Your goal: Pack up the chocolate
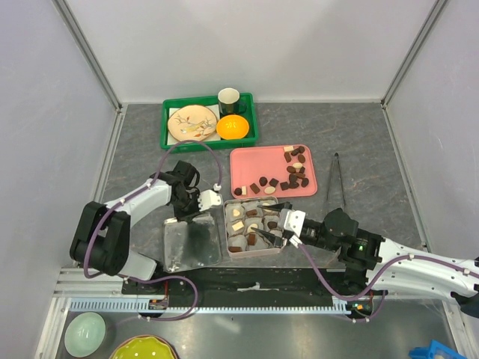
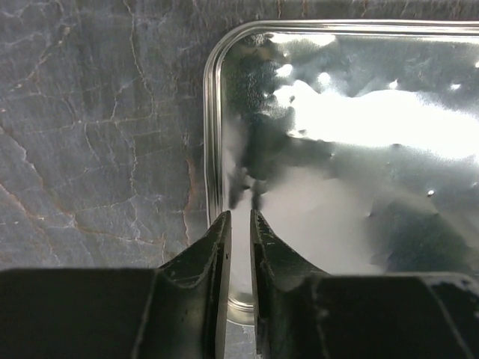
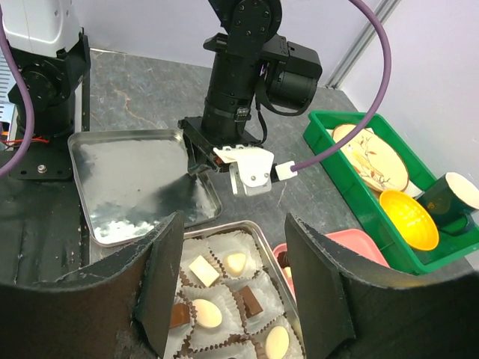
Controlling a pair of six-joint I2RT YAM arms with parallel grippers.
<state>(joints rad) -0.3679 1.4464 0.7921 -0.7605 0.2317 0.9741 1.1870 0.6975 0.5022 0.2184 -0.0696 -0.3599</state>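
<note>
**Q:** How is each tool shown, and which step is judged to be in hand?

**A:** The right tool point(image 3: 233, 221) is held over the open metal tin point(image 3: 268, 258), its fingers spread wide and nothing seen between them. The left tool point(image 2: 240, 217) is poised above the middle of the far edge of the shallow metal lid point(image 2: 359, 120). Its fingers are parted by a narrow slit only, and nothing is pinched. Filling of the tin is judged to be under way. Some chocolate point(image 3: 236, 263) is already seated in the paper cups point(image 3: 196, 248), and many more pieces point(image 1: 296, 173) are scattered on the pink tray point(image 1: 239, 161) just beyond the tin.

**Q:** What is called for next, and what stands in the way?

**A:** A reach over the tin to the pink tray is probably required, with a single piece pinched and carried to a free cup. The pieces are clustered closely, so neighbours may be nudged. The lid lies just beside the tin on the worktop, and the left arm is near its far edge. Metal tongs point(image 1: 333, 179) lie to the right of the tray. A green crate point(image 1: 168, 123) holding a plate, an orange bowl and a cup is set farther back, well clear.
</note>
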